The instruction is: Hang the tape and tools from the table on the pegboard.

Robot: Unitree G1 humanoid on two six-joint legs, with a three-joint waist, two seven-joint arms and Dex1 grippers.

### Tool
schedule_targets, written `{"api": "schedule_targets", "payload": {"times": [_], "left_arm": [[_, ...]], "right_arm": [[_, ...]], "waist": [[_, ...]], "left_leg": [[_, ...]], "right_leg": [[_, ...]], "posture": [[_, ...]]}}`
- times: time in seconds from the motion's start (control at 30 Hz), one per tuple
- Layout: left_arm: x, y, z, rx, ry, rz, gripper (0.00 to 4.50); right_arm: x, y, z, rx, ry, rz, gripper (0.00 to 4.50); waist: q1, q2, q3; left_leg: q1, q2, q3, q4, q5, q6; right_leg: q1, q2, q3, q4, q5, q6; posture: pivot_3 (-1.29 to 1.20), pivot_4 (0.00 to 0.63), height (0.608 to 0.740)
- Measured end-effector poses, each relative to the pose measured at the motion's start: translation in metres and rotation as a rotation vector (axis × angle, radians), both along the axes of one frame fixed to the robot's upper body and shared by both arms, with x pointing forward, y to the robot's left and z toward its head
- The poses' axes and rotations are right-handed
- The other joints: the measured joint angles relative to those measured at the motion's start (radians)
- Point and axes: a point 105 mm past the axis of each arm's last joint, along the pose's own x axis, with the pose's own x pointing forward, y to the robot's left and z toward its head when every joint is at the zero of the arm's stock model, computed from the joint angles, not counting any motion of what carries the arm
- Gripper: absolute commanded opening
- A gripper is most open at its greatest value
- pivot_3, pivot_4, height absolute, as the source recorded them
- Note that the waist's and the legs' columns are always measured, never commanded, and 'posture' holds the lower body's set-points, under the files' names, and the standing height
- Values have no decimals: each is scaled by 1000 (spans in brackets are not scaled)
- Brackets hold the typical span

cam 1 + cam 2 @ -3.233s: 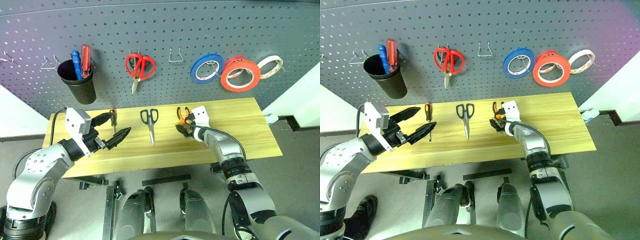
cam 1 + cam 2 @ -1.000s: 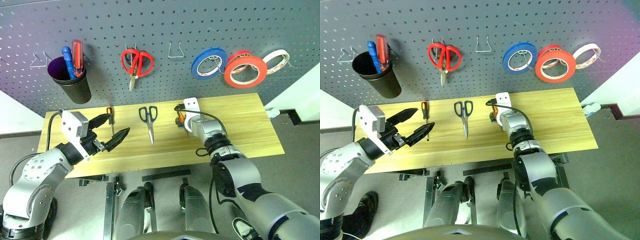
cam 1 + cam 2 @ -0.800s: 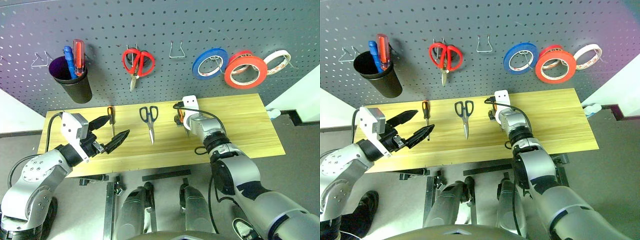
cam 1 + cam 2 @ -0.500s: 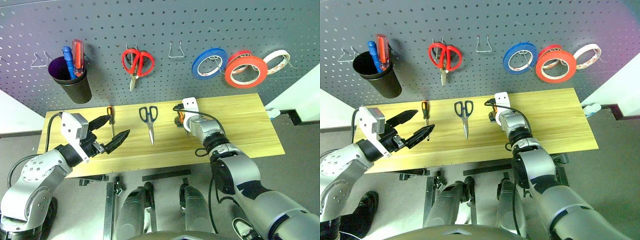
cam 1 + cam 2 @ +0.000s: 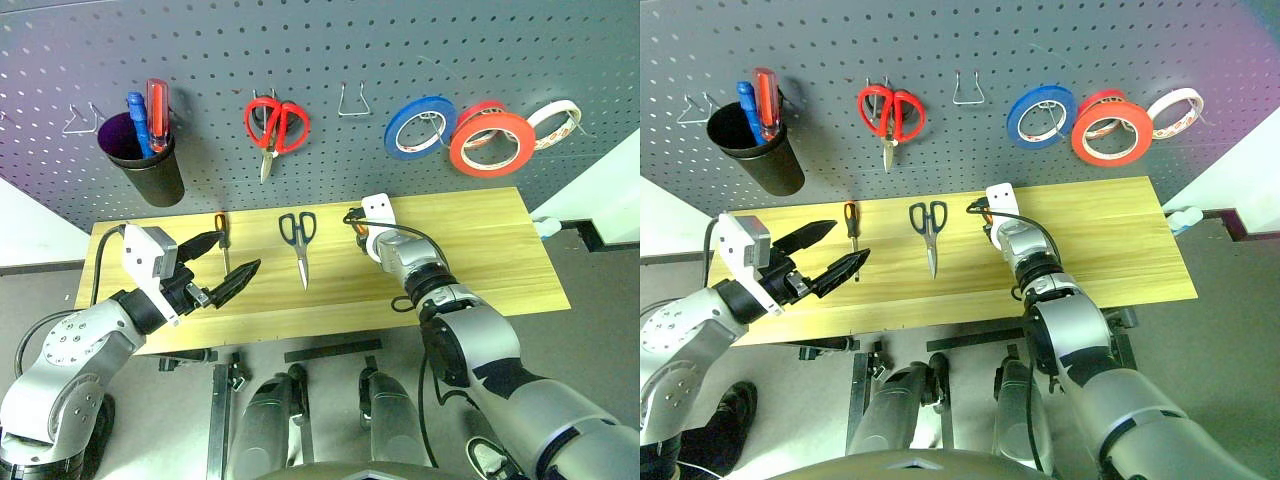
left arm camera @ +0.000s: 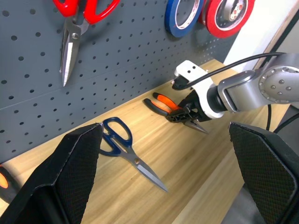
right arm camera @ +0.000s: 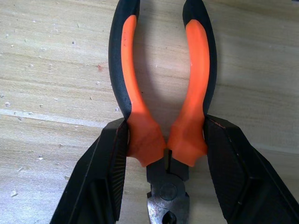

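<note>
The pegboard (image 5: 320, 100) fills the back of the scene. On it hang a black cup (image 5: 150, 165) with blue and red screwdrivers, red scissors (image 5: 275, 130), a bare wire hook (image 5: 351, 103), a blue tape roll (image 5: 418, 128), the large orange tape (image 5: 490, 143) and a smaller pale-cored roll (image 5: 555, 118).

Below it the worktop (image 5: 480, 260) runs long and narrow, its back edge against the board. Its right half is bare wood out to the edge, and bare strips lie between the tools.

The left gripper (image 5: 225, 262) hovers wide open over the worktop's left end, holding nothing. The right gripper (image 7: 163, 154) is at the pliers (image 7: 161, 93) near the back edge at mid-worktop; its fingers (image 7: 110, 172) press both orange handles just above the pivot, and the pliers lie flat on the wood.

The dark-handled scissors (image 5: 298, 243) lie left of the pliers, blades toward the front edge. The slim screwdriver (image 5: 223, 238) lies further left, just beside the left gripper.
</note>
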Motion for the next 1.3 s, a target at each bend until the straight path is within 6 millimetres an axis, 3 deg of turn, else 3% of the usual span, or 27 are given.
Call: {"api": "schedule_targets", "payload": {"times": [0.2,0.57,0.73,0.9,1.3], "left_arm": [[0,1,1,-6,0,1,4500],[1,0,2,-10,-4,-3,4500],[4,0,3,-13,-9,-7,4500],[9,1,4,-8,-16,-16,4500],[17,1,8,-5,-36,-40,4500]], "right_arm": [[0,0,0,-9,-3,14,2099],[-4,-4,1,184,33,104,2099],[-19,-16,2,309,6,209,2099],[-53,-3,2,443,-6,430,2099],[-59,-24,51,750,-227,468,2099]], "waist": [[0,0,0],[0,0,0],[6,0,1],[2,0,0],[0,-1,0]], "left_leg": [[0,0,0,0,0,0],[0,0,0,0,0,0],[0,0,0,0,0,0],[0,0,0,1,0,0],[0,0,0,2,0,0]], "right_leg": [[0,0,0,0,0,0],[0,0,0,0,0,0],[1,-1,-1,0,0,0],[1,0,-1,0,0,0],[1,-1,-1,1,0,0]], "posture": [[5,312,740],[-31,308,740],[-58,296,740],[-76,282,740],[-111,246,740]]}}
